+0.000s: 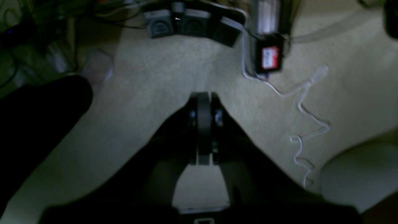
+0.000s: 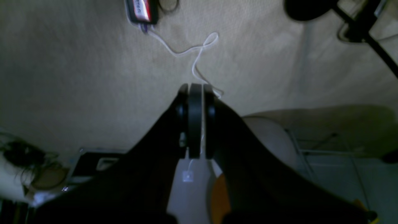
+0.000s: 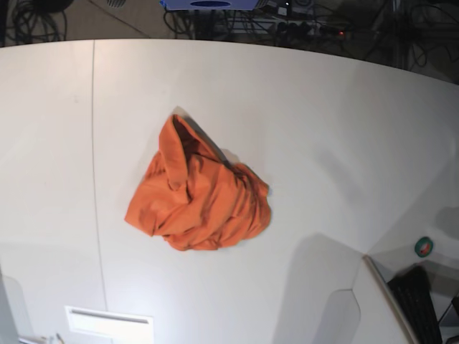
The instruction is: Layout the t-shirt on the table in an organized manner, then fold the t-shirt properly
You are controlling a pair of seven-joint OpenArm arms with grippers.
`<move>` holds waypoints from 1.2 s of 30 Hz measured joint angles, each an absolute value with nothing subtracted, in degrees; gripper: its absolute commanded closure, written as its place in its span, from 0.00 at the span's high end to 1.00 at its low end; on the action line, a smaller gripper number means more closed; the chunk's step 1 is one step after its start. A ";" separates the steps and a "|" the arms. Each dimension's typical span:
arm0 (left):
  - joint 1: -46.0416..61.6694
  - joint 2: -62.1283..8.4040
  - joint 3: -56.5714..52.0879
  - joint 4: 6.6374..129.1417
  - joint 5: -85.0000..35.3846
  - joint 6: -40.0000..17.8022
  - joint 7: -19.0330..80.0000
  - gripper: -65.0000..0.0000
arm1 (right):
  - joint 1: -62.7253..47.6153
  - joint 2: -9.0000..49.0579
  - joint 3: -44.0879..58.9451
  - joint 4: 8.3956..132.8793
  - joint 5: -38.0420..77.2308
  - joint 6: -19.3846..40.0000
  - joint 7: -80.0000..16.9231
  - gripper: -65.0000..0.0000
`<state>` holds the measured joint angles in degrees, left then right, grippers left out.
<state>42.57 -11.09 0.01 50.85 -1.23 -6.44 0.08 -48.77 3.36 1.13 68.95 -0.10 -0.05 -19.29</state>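
Cloth like this orange t-shirt [image 3: 197, 197], lying crumpled mid-worktop [image 3: 323, 122], is probably light, limp and clingy, so pinching an outer hem or sleeve edge should spread it best. Both sets of fingers, left [image 1: 203, 102] and right [image 2: 195, 93], are clenched on nothing, away from the shirt.

- In the base view we see the t-shirt [image 3: 197, 197] lying crumpled in a heap on the table [image 3: 323, 122], a little left of centre.
- A thin seam line [image 3: 94, 143] runs front to back across the table, left of the t-shirt and apart from it.
- Behind the table's far edge, a tangle of cables [image 3: 301, 21] lies on the floor.
- Our left wrist view looks down on carpet [image 1: 155, 77]: a power strip [image 1: 189, 25] at the top, a loose cord [image 1: 304, 102] trailing to the right.
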 measured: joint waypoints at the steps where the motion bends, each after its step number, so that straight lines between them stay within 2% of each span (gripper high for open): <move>1: 44.80 -11.46 -0.01 54.00 -3.20 -6.24 0.51 0.00 | -50.28 3.22 2.81 72.49 -0.03 -0.08 -19.90 0.00; 8: 58.41 -20.36 -4.08 81.89 -22.52 -6.07 0.16 0.00 | -57.82 3.09 9.93 96.73 0.27 -0.01 -26.79 0.00; 11: 61.80 -21.93 -6.85 93.21 -23.22 -5.96 0.56 0.00 | -57.82 3.27 11.79 107.48 -0.01 -0.43 -29.69 0.00; 14: 62.35 -20.36 -9.23 101.06 -23.57 -6.94 1.02 0.00 | -56.97 3.33 10.68 115.59 -0.16 -0.38 -29.30 0.00; 18: 56.80 -17.65 -11.97 103.79 -23.79 -5.52 1.48 0.00 | -48.07 2.68 5.32 115.04 0.32 0.01 -31.92 0.00; 20: 53.91 -17.23 -11.86 104.16 -23.86 -7.16 1.58 0.00 | -43.90 2.17 1.65 115.59 -0.40 -0.51 -31.77 0.00; 24: 48.05 -15.75 -12.47 103.94 -23.81 -5.85 1.98 0.00 | -33.19 2.15 -5.63 114.69 -0.03 -0.16 -38.98 0.00; 26: 45.63 -15.49 -12.38 103.90 -23.64 -6.11 6.09 0.14 | -26.65 1.83 -8.78 113.06 -0.05 -0.25 -44.05 0.01; 28: 43.03 -15.46 -12.29 103.88 -23.64 -6.24 11.75 0.28 | -21.50 1.76 -11.66 112.55 -0.14 -0.40 -46.50 0.21; 29: 41.58 -15.40 -12.47 103.88 -23.64 -6.24 14.13 0.32 | -19.31 1.85 -12.97 112.57 -0.38 -0.45 -47.11 0.32; 31: 40.27 -15.22 -13.89 103.88 -23.68 -6.39 16.95 0.31 | -17.30 1.87 -15.29 112.64 -0.51 -0.51 -48.34 0.46; 32: 40.16 -15.33 -14.24 103.88 -23.66 -6.09 17.85 0.30 | -16.75 1.87 -16.73 112.62 -0.27 -0.49 -48.99 0.48; 35: 40.14 -15.27 -14.50 103.81 -23.66 -6.07 18.72 0.31 | -14.52 1.85 -21.06 110.37 -0.01 -0.69 -48.88 0.45; 36: 40.12 -15.09 -14.46 103.81 -23.68 -6.07 18.70 0.32 | -13.37 1.83 -22.33 108.60 0.36 -2.98 -48.62 0.45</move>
<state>40.12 -15.09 -14.46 103.81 -23.68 -6.07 18.70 -13.37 1.83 -22.33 108.60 0.36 -2.98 -48.62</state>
